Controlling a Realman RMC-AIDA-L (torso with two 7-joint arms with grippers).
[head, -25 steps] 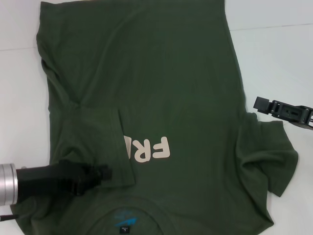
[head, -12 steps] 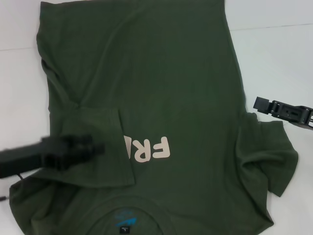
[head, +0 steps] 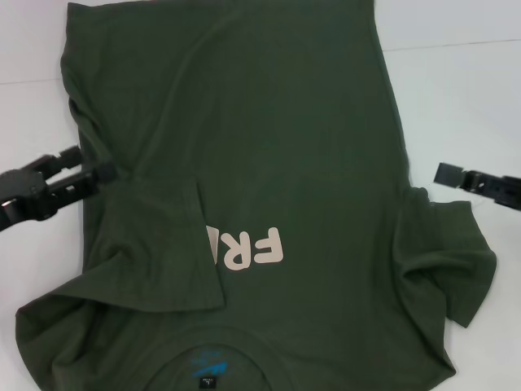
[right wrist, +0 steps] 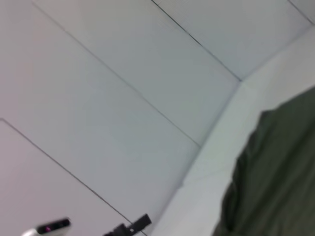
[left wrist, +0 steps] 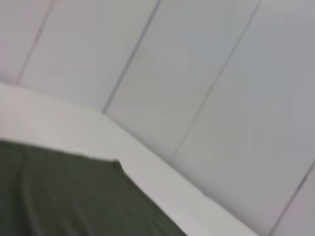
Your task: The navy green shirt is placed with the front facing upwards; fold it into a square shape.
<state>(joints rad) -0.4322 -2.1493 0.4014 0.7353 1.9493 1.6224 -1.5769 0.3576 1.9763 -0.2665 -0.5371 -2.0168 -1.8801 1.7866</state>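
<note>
The left gripper is hovering at nine o'clock, fingers apart, tips just above the shirt at its left edge; the right gripper is waiting at three o'clock (fingers: cannot tell). The shirt is lying flat, front up, left sleeve folded in. Soft, light, floppy cloth probably needs pinching at hems or sleeve edges.

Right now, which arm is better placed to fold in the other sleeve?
The right: its hand sits just beyond the unfolded sleeve. The left hand is across the shirt, beside the sleeve already folded.
</note>
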